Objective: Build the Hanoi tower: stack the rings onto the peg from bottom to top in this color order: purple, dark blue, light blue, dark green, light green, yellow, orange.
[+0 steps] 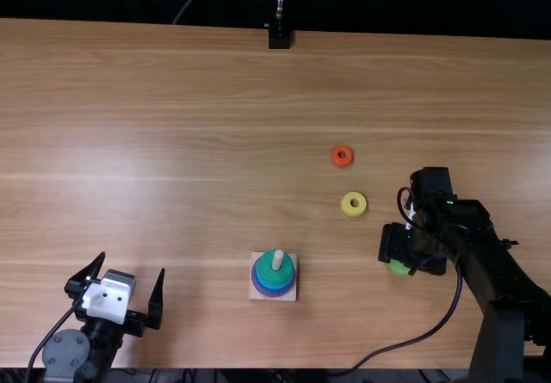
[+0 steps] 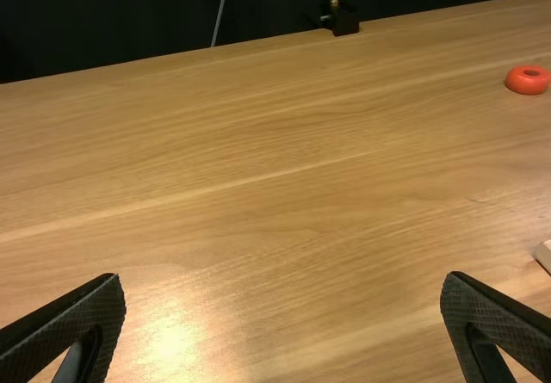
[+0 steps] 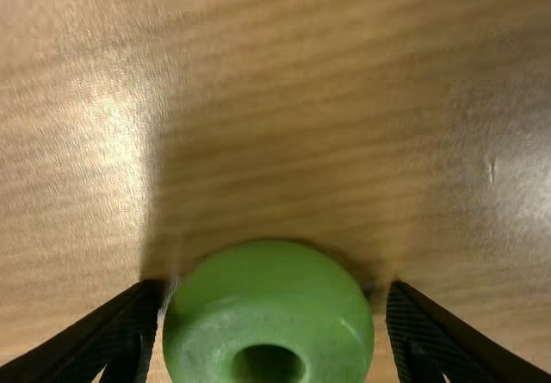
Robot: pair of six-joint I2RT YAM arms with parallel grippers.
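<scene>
Over there the right gripper [image 1: 415,252] mostly covers the light green ring [image 3: 267,301] from above, jaws spread around it; the left gripper's [image 1: 133,263] gape wide; yellow ring [image 1: 354,212] and orange ring [image 1: 347,162] lie beyond the peg [image 1: 278,260]

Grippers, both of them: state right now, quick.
Left gripper: open, holding nothing.
Right gripper: open, its fingers on either side of the light green ring, not closed on it.

Rings [image 1: 270,274] circle the upright peg [image 1: 277,259]; orange [image 1: 342,163], yellow [image 1: 354,212] and green ones [image 3: 268,300] lie apart.
</scene>
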